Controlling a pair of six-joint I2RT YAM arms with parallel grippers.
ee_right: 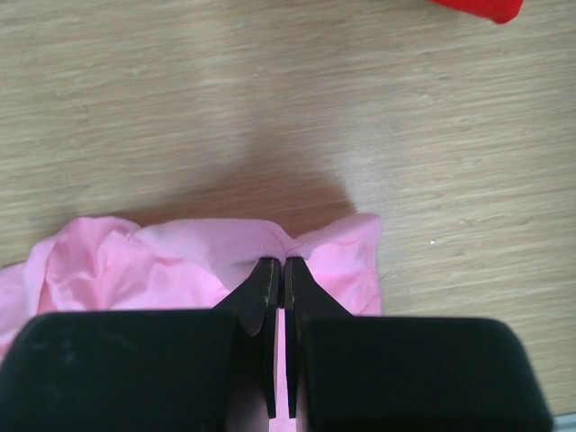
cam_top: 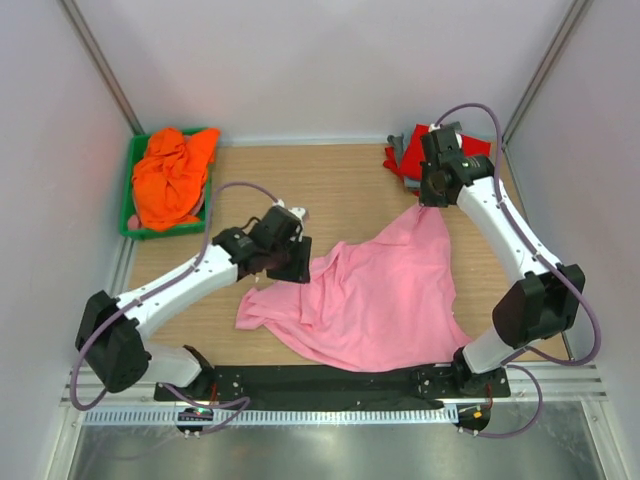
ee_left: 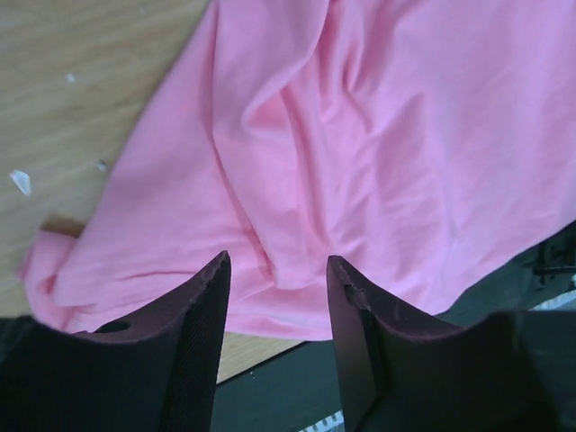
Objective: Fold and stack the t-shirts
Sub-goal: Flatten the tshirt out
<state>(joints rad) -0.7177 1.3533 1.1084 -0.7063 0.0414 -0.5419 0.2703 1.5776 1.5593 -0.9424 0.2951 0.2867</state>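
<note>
The pink t-shirt (cam_top: pixel 375 295) is spread out, creased and unfolded, over the middle and near part of the worktop (cam_top: pixel 340 180); its near edge lies over the dark base plate (cam_top: pixel 330 380) to which the arms are bolted; one corner is drawn into a point towards the far right, where it meets the right hand (cam_top: pixel 432 203). In the right wrist view the fingers (ee_right: pixel 265 283) of that hand are seen pressed together on a bunched edge of the pink cloth, with bare wood beyond it and a scrap of red cloth (ee_right: pixel 477 7) at the upper edge. The left hand (cam_top: pixel 292 262) is held over the shirt's left side; in the left wrist view its two fingers (ee_left: pixel 202 315) stand apart with nothing clamped between them, the folds of pink cloth being seen below through the gap; a few small white scraps (ee_left: pixel 20 182) lie on the wood beside the shirt. The orange t-shirt (cam_top: pixel 172 178) is heaped in a green bin (cam_top: pixel 128 195) at the far left corner; the red and grey t-shirts (cam_top: pixel 405 155) lie at the far right corner, partly hidden behind the right arm, well apart from the pink one.
</note>
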